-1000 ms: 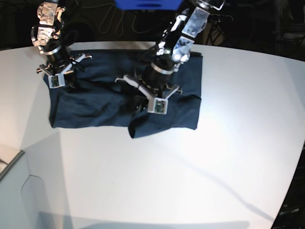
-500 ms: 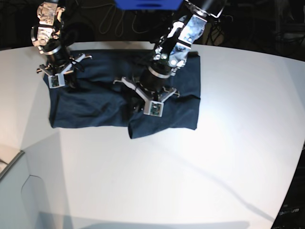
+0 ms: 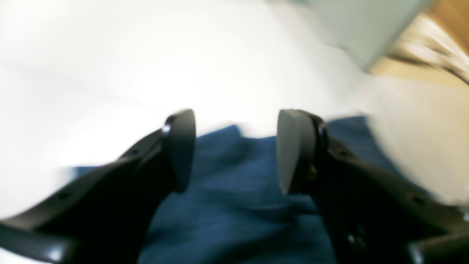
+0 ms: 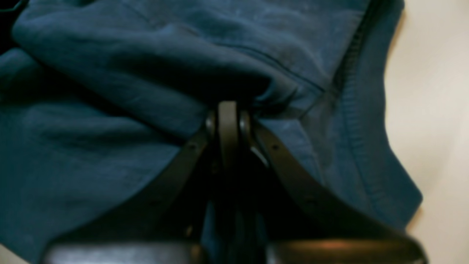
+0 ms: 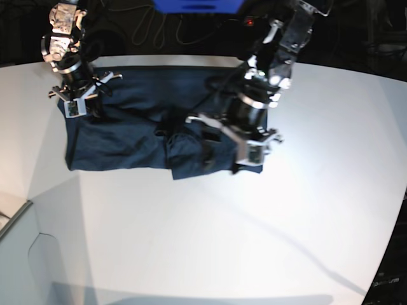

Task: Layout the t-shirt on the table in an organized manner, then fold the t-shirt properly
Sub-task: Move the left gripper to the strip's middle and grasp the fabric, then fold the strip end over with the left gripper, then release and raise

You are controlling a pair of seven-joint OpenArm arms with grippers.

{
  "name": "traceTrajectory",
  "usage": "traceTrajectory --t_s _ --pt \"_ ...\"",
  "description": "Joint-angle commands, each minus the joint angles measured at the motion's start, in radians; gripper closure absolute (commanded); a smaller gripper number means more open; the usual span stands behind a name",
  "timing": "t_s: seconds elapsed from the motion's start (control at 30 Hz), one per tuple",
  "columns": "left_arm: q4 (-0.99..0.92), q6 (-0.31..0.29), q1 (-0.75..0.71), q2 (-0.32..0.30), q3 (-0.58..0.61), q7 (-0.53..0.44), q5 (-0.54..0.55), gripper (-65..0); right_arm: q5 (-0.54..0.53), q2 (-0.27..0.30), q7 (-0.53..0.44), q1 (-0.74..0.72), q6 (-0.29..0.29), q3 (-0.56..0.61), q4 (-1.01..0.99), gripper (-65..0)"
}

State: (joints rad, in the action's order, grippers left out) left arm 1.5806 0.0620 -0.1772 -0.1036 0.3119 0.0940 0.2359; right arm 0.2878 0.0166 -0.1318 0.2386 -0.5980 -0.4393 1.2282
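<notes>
The dark navy t-shirt (image 5: 133, 127) lies rumpled across the far part of the white table (image 5: 210, 229), with a loose fold at its front middle. My left gripper (image 5: 219, 155) hovers over the shirt's front right part. In the left wrist view this gripper (image 3: 234, 150) is open with nothing between its fingers, and the t-shirt (image 3: 234, 212) is below it. My right gripper (image 5: 89, 111) sits at the shirt's far left corner. In the right wrist view it (image 4: 228, 110) is shut on bunched cloth of the t-shirt (image 4: 110, 110).
A pale grey box corner (image 5: 19, 254) juts in at the front left and also shows in the left wrist view (image 3: 366, 29). A blue object (image 5: 197, 5) and cables lie behind the table's curved far edge.
My left gripper has opened, let go of the shirt's middle fold and swung right over the shirt's front right part. The right gripper has stayed put.
</notes>
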Motion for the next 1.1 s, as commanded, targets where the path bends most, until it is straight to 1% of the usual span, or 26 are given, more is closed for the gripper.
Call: traceTrajectory --t_s 0.0,0.1,0.33,0.53,0.7,0.9,1.0,1.03,1.07 --pt "0.005 -0.015 -0.002 0.006 -0.015 -0.017 0.003 -34.1 0.023 0.004 0.039 0.002 -0.003 0.000 0.000 0.0" --pt "-0.041 -0.017 -0.017 0.000 -0.044 -0.017 0.069 -34.1 0.023 0.001 0.039 0.002 -0.003 0.000 0.002 0.0" --pt "-0.145 -0.017 -0.032 -0.025 -0.041 -0.017 0.191 -33.9 0.023 0.004 0.039 0.002 -0.003 0.000 0.002 0.0" --pt "-0.213 -0.017 -0.034 -0.020 -0.035 -0.015 0.213 -33.9 0.023 0.004 0.039 0.003 -0.003 0.000 0.002 0.0" --pt "-0.210 -0.017 -0.020 -0.029 0.085 -0.020 0.210 -33.9 0.023 0.003 0.039 0.006 -0.003 0.000 0.002 0.0" --pt "-0.219 -0.018 0.035 -0.032 0.240 -0.017 0.213 -33.9 0.023 0.003 0.041 0.006 -0.003 -0.002 0.006 0.0" --pt "-0.190 -0.021 0.046 -0.068 0.344 -0.024 0.210 -34.0 0.023 0.003 0.041 0.006 -0.003 -0.006 0.006 0.0" --pt "-0.174 -0.031 0.063 -0.077 0.379 -0.030 0.208 -34.0 0.023 0.003 0.041 0.008 -0.003 -0.008 0.006 0.0" --pt "-0.159 -0.052 0.077 -0.094 0.416 -0.036 0.207 -34.0 0.023 0.003 0.041 0.008 -0.003 -0.008 0.005 0.0"
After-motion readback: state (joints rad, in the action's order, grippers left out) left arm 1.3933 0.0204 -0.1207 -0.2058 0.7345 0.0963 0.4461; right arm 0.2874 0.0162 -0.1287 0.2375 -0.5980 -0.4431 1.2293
